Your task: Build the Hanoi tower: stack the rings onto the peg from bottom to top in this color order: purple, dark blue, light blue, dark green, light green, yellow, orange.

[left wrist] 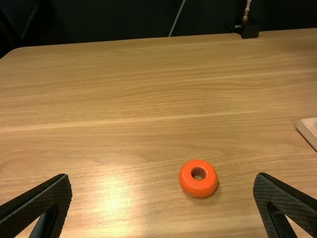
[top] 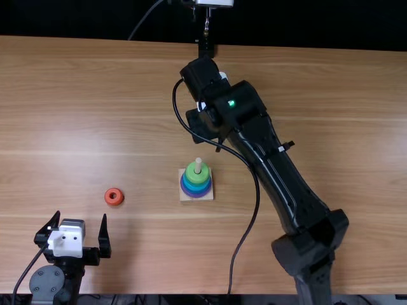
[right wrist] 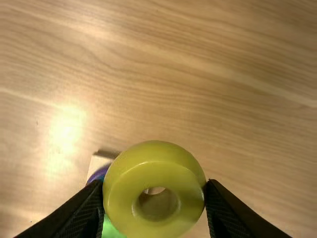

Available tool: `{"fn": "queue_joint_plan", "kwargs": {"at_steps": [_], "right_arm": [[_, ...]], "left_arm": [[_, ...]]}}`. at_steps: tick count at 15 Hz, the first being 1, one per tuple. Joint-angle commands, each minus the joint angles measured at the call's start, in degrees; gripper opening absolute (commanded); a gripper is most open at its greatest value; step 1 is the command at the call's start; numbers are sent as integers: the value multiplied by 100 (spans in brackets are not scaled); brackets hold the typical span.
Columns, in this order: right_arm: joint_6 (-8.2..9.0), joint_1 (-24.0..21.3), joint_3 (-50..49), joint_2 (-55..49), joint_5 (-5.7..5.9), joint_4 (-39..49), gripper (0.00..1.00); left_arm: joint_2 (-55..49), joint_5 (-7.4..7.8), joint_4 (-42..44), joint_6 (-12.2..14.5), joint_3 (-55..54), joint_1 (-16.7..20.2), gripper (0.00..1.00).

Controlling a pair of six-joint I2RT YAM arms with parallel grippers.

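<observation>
My right jaws [top: 204, 130] pinch the yellow ring [right wrist: 151, 172] between their two fingers, one against each side of it, above the table [top: 121, 95]. From my right wrist, its hole shows between the fingers. Just on the near side of these jaws, and lower, sits the square wooden base [top: 209, 197], its pale peg [top: 198, 164] upright and its tip bare. Around the peg are stacked rings: the purple ring [top: 196, 194] lowest, blue rings [top: 196, 185] above it, and a green ring [top: 197, 178] uppermost, just below the peg's tip. I cannot tell whether a second green shade lies in the stack.

My left jaws [top: 81, 216] are spread wide with nothing between them, near the table's near edge. Just ahead of their tips, a little toward the base, the orange ring [top: 114, 203] lies flat on the table, well apart from the base. Farthest from my left jaws, beyond my right ones, a black mount [top: 206, 48] with a metal rod stands at the table's far edge.
</observation>
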Motion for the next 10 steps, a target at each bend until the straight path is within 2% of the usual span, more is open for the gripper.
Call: {"fn": "queue_joint_plan", "kwargs": {"at_steps": [1, 5, 10], "right_arm": [[-10, 209, -198, -490, 35, -11, 0], [-10, 534, -594, -991, 35, -32, 0], [-21, 596, -1103, -1352, 35, -116, 0]], "left_arm": [[-67, 10, -459, 61, -604, -15, 100], [-67, 10, -459, 61, -604, -15, 100], [-67, 10, -459, 61, -604, -15, 100]]}}
